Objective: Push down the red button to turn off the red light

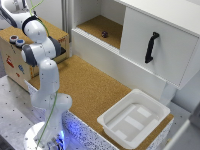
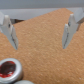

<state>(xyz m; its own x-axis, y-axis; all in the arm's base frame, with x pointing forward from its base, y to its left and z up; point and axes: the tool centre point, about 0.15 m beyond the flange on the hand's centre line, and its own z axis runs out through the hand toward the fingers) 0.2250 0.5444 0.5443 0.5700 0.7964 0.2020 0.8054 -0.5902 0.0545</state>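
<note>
My claw (image 2: 39, 31) is spread wide and holds nothing. It hangs above the cork surface (image 2: 42, 55). The red button (image 2: 8, 69) sits apart from my fingers (image 2: 68, 30).

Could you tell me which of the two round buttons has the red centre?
The red button, seen nearly whole in the wrist view; the other button, mostly cropped, looks grey.

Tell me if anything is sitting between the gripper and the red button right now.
Nothing visible does. In the wrist view the gripper is open over bare cork, and the red button sits off to one side of the fingers with only cork between. A second button edge lies beside it, not in the path.
</note>
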